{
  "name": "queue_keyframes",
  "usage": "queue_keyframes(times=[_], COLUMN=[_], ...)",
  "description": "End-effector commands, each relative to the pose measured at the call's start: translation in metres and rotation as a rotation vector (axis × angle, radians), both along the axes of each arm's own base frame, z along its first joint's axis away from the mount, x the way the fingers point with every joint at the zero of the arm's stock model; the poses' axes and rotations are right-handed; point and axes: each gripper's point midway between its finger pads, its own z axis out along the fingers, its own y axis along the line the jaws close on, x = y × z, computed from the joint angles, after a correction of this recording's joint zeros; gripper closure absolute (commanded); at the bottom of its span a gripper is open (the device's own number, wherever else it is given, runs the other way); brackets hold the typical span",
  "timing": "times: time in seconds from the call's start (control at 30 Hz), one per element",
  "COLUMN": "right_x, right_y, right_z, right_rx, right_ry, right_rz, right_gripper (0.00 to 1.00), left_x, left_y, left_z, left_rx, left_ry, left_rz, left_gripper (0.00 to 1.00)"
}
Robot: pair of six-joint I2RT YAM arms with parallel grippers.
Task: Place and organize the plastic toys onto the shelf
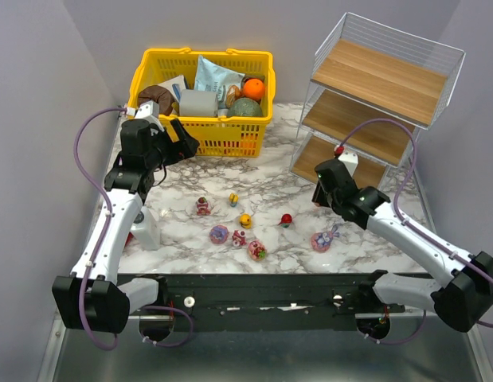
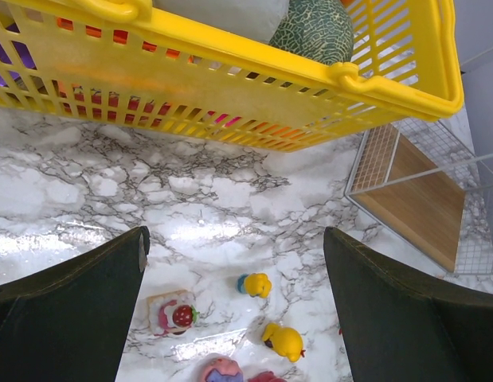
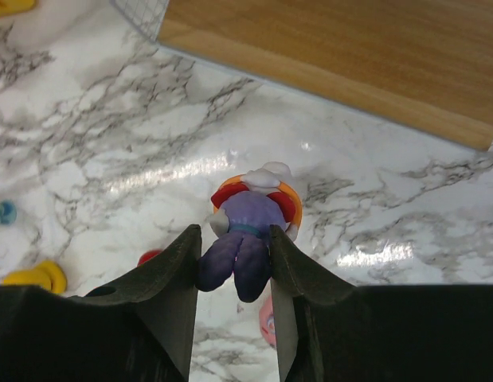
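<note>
Several tiny plastic toys lie on the marble table: a strawberry cake, a yellow-blue one, a yellow duck, a red one and pink ones. My right gripper is shut on a purple figurine with red, orange and white parts. It holds the figurine above the table, in front of the shelf's bottom board. My left gripper is open and empty, above the table by the basket. Below it I see the yellow-blue toy, the duck and the cake. The wire shelf stands at the back right.
A yellow basket full of larger items stands at the back, close to my left gripper. A white bottle stands beside the left arm. The shelf's corner also shows in the left wrist view.
</note>
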Motion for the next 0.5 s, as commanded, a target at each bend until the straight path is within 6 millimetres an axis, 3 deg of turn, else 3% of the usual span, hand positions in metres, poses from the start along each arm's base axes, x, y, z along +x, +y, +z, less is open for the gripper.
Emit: queue_keyframes(times=[0.0,0.2,0.47], right_x=[0.037,0.064,0.082], right_y=[-0.013,-0.020,-0.034], right_z=[0.011,0.000,-0.008], right_rx=[0.000,-0.006,-0.005], right_ry=[-0.115,-0.145,-0.170], right_rz=[-0.076,-0.148,-0.211], right_gripper=[0.60,0.61,0.61], left_x=[0.003,0.005,0.006], left_y=[-0.002,-0.003,-0.003], left_z=[-0.002,0.000,-0.004], left_rx=[-0.006,-0.006,-0.004], left_ry=[0.013,0.015,0.025], left_rz=[-0.012,-0.016,-0.017], left_gripper=[0.01,0.01,0.01])
